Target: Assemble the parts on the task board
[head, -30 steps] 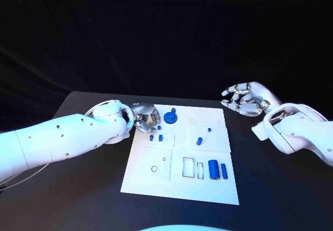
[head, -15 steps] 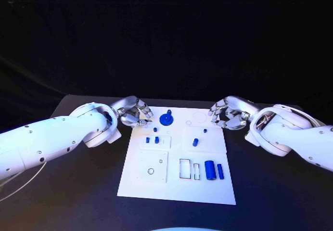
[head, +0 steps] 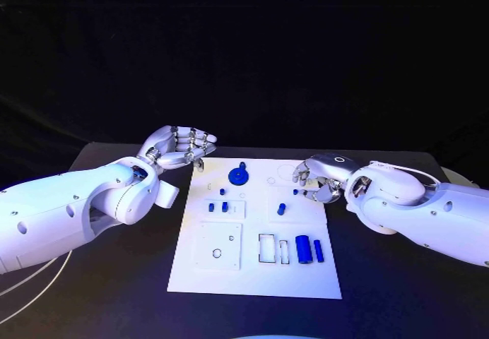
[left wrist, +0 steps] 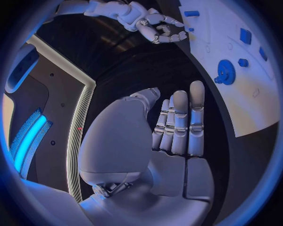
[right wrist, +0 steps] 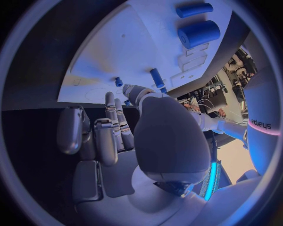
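**Both hands at the board's far end, nothing held**

Board: white plate, middle of the black table, long axis running away from the robot.

Parts on it, head view:
- Gear near the far edge, left of centre. In the left wrist view it shows as a toothed blue disc.
- Two small pegs side by side, below the gear.
- One slanted peg right of those, apart from them.
- Thick cylinder and thin cylinder lying side by side at the board's right, beside two rectangular recesses. The right wrist view shows the same pair, thick and thin.

Left hand: raised off the board's far left corner, over the table, clear of every part. Fingers extended and lying side by side in the wrist view, thumb apart; nothing in the palm.

Right hand: at the board's right edge, near the far end, close to the slanted peg. Fingers partly curled with gaps between them. Wrist view shows the fingers reaching over the board edge, nothing between them. Contact with the board: cannot tell.
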